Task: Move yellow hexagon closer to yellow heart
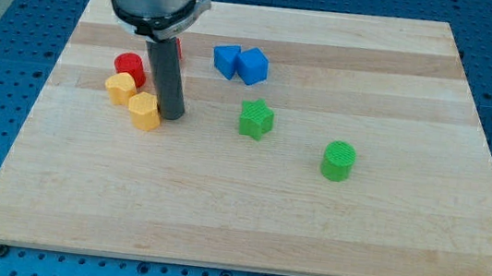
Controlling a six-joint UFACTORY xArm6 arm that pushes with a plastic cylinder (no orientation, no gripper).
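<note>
The yellow hexagon [122, 88] lies at the board's left, touching the yellow heart [145, 111] just below and right of it. My tip [172, 114] stands on the board right beside the hexagon's right edge, touching or nearly touching it. The dark rod rises from there to the arm's grey body at the view's top.
A red cylinder [129, 67] sits against the heart's upper side. A red block [178, 50] is mostly hidden behind the rod. Two blue blocks [240, 64] touch each other at top centre. A green star [256, 119] and a green cylinder [338, 161] lie to the right.
</note>
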